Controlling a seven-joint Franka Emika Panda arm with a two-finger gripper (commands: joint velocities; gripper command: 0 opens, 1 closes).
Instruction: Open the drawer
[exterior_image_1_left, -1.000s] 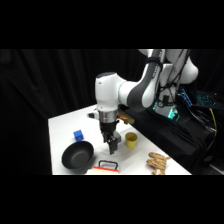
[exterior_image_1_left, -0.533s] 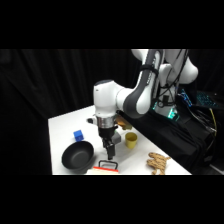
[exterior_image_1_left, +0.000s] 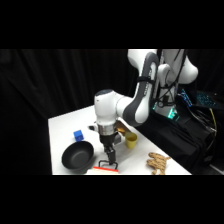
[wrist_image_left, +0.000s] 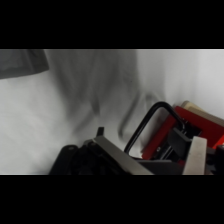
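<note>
The white arm's black two-finger gripper (exterior_image_1_left: 110, 161) is descending onto the thin black loop handle (wrist_image_left: 150, 122) of the red-fronted tan wooden drawer (wrist_image_left: 197, 125) directly beneath, positioning to hook it; the fingers are fully open.

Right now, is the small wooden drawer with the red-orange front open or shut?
Cannot tell. Only the drawer's red-orange front and its black loop handle show beside the gripper; no view shows how far it is pulled out.

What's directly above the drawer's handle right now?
The tool hangs directly over the drawer, its tip down at the black loop handle. Whether it touches the handle cannot be told. The drawer's inside is not visible; only its red front shows.
</note>
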